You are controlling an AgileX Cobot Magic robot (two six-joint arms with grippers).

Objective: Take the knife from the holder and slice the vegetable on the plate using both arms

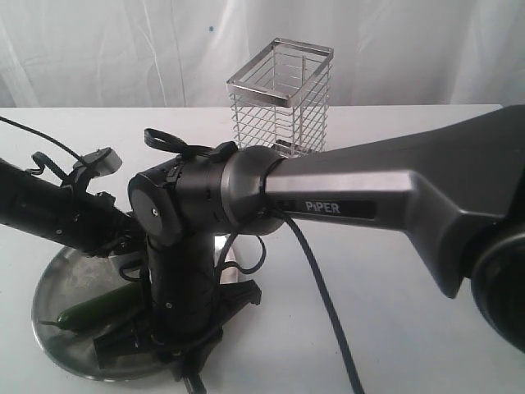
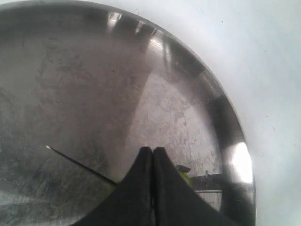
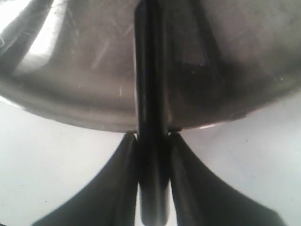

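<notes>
Now, knife (image 3: 151, 70) in right gripper (image 3: 153, 136).

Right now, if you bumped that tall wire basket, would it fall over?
Probably fairly easily: the holder is tall on a narrow base. Being open wire, it likely weighs little. It might also slide on the smooth table.

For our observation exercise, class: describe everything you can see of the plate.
The plate is wide, round and shallow, of shiny, scuffed steel with a raised rim. It lies flat on the white table, front left in the exterior view, partly hidden. The vegetable lies on it, and the knife, clamped in the right fingers, crosses its rim.
</notes>
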